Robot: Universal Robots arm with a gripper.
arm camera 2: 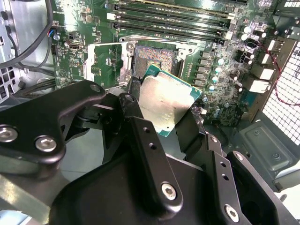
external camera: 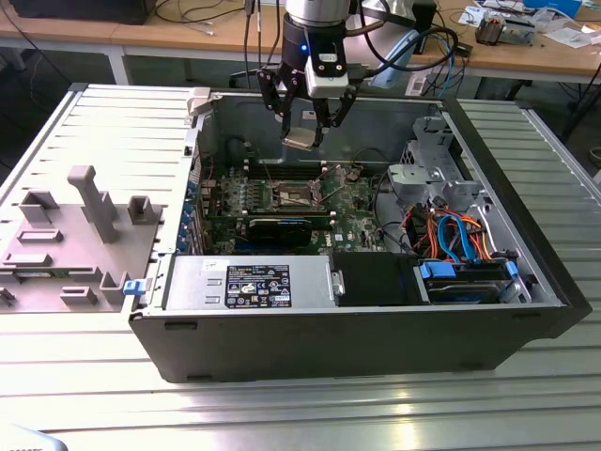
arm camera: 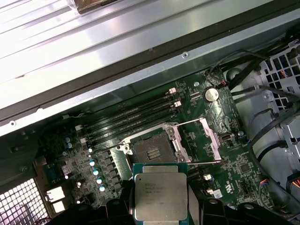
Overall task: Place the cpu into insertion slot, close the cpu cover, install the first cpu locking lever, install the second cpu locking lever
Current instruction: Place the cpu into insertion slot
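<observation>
My gripper (external camera: 302, 134) hangs above the motherboard inside the open computer case, shut on the cpu (external camera: 300, 137), a small square chip with a silvery top. In both wrist views the cpu (arm camera 2: 164, 101) (arm camera: 161, 197) sits between the black fingers (arm camera 2: 140, 131), tilted and clear of the board. The insertion slot (arm camera: 150, 151) (arm camera 2: 152, 58) (external camera: 291, 195) lies bare just below and ahead of the chip, its dark contact field showing. The cpu cover (arm camera: 212, 140) (arm camera 2: 108, 45) is swung open beside the socket, with thin wire levers (arm camera: 190, 122) along it.
Long memory slots (arm camera: 131, 119) run behind the socket. A black graphics card (external camera: 282, 228) lies in front of it, then the power supply (external camera: 254, 282). Drive bay with coloured cables (external camera: 460, 244) fills the exterior view's right. A grey fixture plate (external camera: 75, 235) lies at the left.
</observation>
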